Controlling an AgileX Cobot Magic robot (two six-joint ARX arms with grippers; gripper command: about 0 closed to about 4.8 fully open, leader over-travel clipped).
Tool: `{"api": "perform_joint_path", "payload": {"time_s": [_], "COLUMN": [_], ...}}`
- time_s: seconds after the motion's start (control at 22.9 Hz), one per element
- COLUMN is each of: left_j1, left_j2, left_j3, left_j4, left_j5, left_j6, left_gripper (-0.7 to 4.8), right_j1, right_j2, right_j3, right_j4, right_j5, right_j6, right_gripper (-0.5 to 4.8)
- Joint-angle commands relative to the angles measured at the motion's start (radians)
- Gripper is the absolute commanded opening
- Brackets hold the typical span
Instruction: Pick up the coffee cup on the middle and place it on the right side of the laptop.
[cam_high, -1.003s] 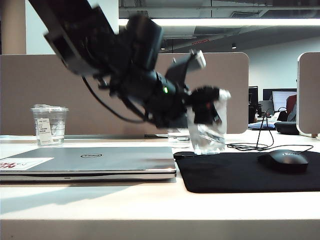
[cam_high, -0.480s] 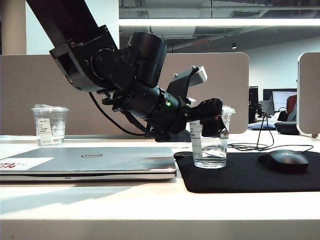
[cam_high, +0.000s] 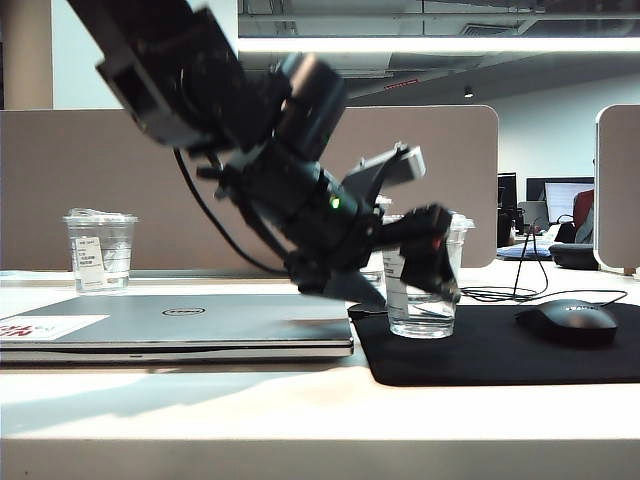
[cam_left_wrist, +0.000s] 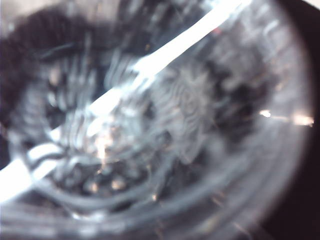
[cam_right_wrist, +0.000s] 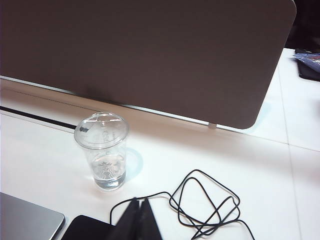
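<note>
The coffee cup (cam_high: 422, 305), clear with a narrow white label strip and a little liquid, stands upright on the black mouse pad (cam_high: 500, 350), just right of the silver laptop (cam_high: 180, 325). My left gripper (cam_high: 405, 288) reaches across to it and is open. One dark finger (cam_high: 432, 258) sits in front of the cup and the other points down at its left side. In the left wrist view the blurred cup (cam_left_wrist: 165, 115) fills the picture and hides the fingers. My right gripper (cam_right_wrist: 140, 220) is shut and empty, above the pad's far corner.
A taller clear cup with a round logo (cam_right_wrist: 102, 150) stands behind the pad near the grey divider. Another labelled cup (cam_high: 99, 250) stands behind the laptop at the left. A black mouse (cam_high: 570, 320) lies on the pad's right end, and a looped black cable (cam_right_wrist: 210, 205) behind it.
The cup came down from a tilted hold to stand upright on the mouse pad. The left gripper's fingers then spread apart and its wrist tipped downward. The right gripper stayed still.
</note>
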Motion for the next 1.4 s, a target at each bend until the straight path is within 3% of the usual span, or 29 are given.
{"api": "perform_joint_path", "payload": {"time_s": [0.04, 0.26, 0.35, 0.39, 0.48, 0.52, 0.57, 0.74, 0.96, 1.13, 1.22, 1.4], "left_j1": [-0.013, -0.008, -0.006, -0.006, -0.008, -0.008, -0.010, -0.013, -0.012, -0.011, -0.008, -0.007], "left_j2": [-0.079, -0.246, -0.333, -0.394, -0.472, -0.558, -0.608, -0.893, -1.106, -1.311, -1.427, -1.524], "left_j3": [0.003, 0.003, 0.003, 0.003, 0.003, 0.003, 0.003, 0.002, -0.074, -0.307, -0.466, -0.607], "left_j4": [-0.097, -0.370, -0.483, -0.540, -0.597, -0.648, -0.677, -0.809, -0.912, -0.855, -0.747, -0.690], "left_j5": [-0.060, -0.309, -0.311, -0.311, -0.309, -0.304, -0.304, -0.319, -0.421, -0.437, -0.515, -0.668], "left_j6": [0.004, 0.055, 0.066, 0.066, 0.065, 0.062, 0.051, 0.023, 0.047, 0.054, 0.113, 0.061], "left_gripper": [4.71, 4.65, 4.52, 4.07, 2.07, 0.12, -0.04, -0.05, -0.05, -0.05, -0.05, -0.05], "right_j1": [0.001, 0.001, 0.001, 0.001, 0.001, 0.001, 0.001, 0.008, 0.016, 0.052, 0.052, 0.052], "right_j2": [-0.016, -0.054, -0.090, -0.120, -0.151, -0.181, -0.200, -0.310, -0.459, -0.628, -0.702, -0.787], "right_j3": [0.006, 0.006, 0.006, 0.006, 0.006, 0.006, 0.006, 0.000, -0.152, -0.319, -0.380, -0.452], "right_j4": [0.010, -0.010, -0.054, -0.085, -0.119, -0.157, -0.180, -0.428, -0.479, -0.504, -0.480, -0.468], "right_j5": [0.003, 0.002, -0.003, -0.005, -0.005, -0.005, -0.005, -0.002, -0.005, -0.005, -0.005, -0.002], "right_j6": [-0.003, -0.001, -0.002, -0.002, -0.002, -0.001, 0.005, 0.013, 0.006, 0.007, 0.007, 0.006], "right_gripper": [-0.04, -0.04, -0.02, -0.01, -0.01, -0.01, -0.01, -0.01, -0.01, -0.01, -0.01, -0.01]}}
